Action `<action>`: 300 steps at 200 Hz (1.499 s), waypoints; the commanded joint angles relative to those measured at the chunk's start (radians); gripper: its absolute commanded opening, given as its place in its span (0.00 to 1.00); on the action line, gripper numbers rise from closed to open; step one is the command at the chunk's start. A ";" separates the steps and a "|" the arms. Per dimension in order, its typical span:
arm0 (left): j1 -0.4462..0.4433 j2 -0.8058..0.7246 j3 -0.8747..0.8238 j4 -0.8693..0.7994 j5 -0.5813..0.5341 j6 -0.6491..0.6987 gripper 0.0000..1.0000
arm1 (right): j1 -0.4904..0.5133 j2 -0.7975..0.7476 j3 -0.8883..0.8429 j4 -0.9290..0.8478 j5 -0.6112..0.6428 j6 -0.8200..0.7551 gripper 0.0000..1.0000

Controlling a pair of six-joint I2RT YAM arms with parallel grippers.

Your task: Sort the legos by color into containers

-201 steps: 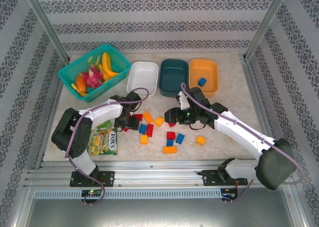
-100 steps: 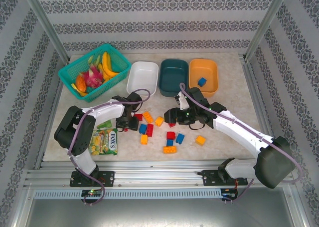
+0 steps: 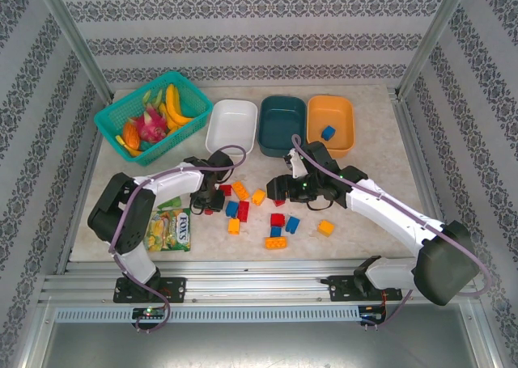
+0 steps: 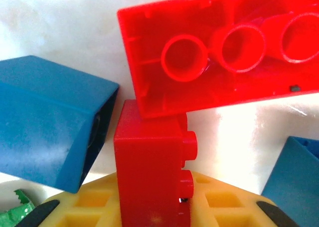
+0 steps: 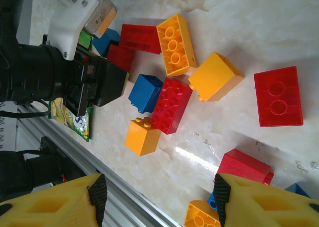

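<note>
Left pincer (image 3: 210, 200) clenched on small red lego (image 4: 149, 172) (studs sideways); right pincer (image 5: 159, 193) released, jaws apart.

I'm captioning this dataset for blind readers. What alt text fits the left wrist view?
The left hand is shut on a small red lego, studs pointing right; above it in the picture lies a larger red lego, hollow underside showing. Blue legos sit either side on the pale table.

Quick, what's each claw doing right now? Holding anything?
Left gripper: closed on a small red lego.
Right gripper: open, holding nothing.
</note>
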 commanded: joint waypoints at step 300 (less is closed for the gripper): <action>0.230 0.780 1.264 -0.318 0.083 -0.020 0.40 | -0.232 0.166 0.301 0.143 0.166 0.172 0.97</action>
